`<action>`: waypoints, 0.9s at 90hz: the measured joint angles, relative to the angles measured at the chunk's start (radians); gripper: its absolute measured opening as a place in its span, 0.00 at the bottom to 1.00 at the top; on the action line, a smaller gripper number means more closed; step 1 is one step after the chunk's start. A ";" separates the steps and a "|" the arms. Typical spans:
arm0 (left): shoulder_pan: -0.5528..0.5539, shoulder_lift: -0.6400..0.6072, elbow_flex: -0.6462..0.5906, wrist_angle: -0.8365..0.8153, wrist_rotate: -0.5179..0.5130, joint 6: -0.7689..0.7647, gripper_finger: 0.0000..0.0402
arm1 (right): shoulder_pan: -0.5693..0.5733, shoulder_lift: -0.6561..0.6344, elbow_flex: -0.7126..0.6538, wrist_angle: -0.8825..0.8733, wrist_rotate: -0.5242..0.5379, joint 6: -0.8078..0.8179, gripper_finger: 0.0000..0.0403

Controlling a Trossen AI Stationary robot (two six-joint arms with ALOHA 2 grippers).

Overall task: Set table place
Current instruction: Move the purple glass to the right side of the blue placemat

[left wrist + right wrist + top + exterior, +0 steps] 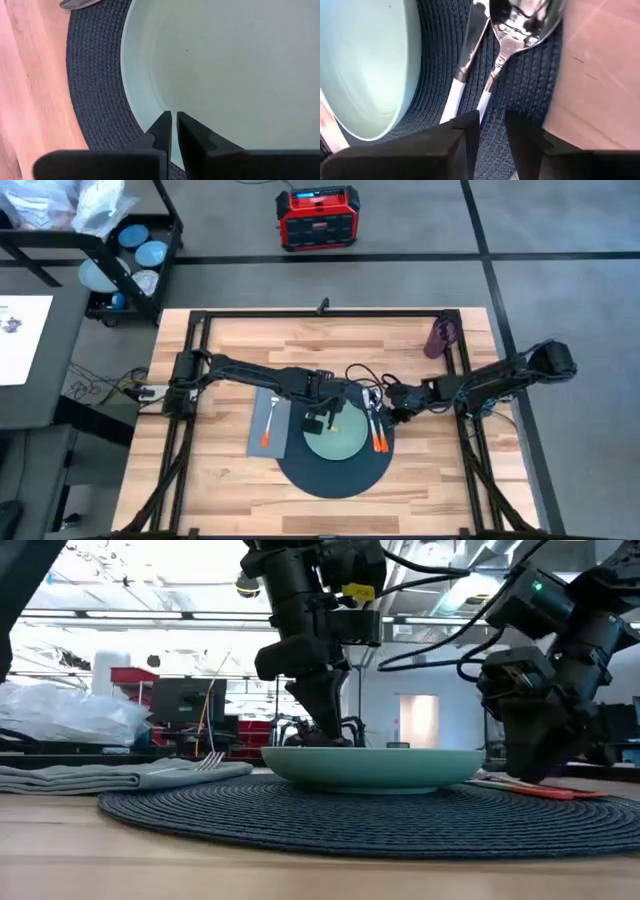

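Left gripper: poised low over the plate at its far rim, dark fingers pressed almost together with only a sliver between them, holding nothing.
Right gripper: beside the plate, low above the knife and spoon; its fingers stand slightly parted over the white section of the spoon's handle, and whether they touch it cannot be told.
Plate: pale green, round, smooth and shallow, seated in the middle of the mat.
Mat: large, dark, round, woven in ribbed concentric rows; it lies under the plate and reaches past it on every side.
Knife and spoon: polished metal with white-and-orange handles, side by side on the mat just beside the plate, the knife nearer the plate.
Napkin: grey cloth, folded flat, on the side of the plate opposite the knife and spoon, its edge at the mat's border.
Fork: orange-handled, lying on the napkin.
Cup: small, purple, well apart from the plate near the table's far corner.
Table: light butcher-block wood in strips, framed by black metal rail.
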 joint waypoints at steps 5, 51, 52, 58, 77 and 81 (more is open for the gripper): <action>0.000 0.000 0.000 0.000 0.000 0.000 0.03 | -0.007 -0.005 0.002 -0.037 -0.005 -0.028 0.22; 0.000 0.000 0.000 0.000 0.000 0.005 0.03 | -0.140 -0.255 0.081 -0.260 0.030 -0.188 0.22; 0.000 0.000 0.000 0.000 0.000 0.005 0.03 | -0.145 -0.261 0.086 -0.288 0.039 -0.195 0.22; 0.000 0.000 0.000 0.000 0.000 0.005 0.03 | -0.184 -0.287 0.112 -0.506 0.125 -0.225 0.21; 0.000 0.000 0.000 0.021 0.000 0.009 0.03 | -0.322 -0.340 0.242 -0.810 0.274 -0.420 0.20; 0.000 0.000 0.000 0.025 0.000 0.012 0.03 | -0.339 -0.348 0.297 -0.827 0.305 -0.463 0.20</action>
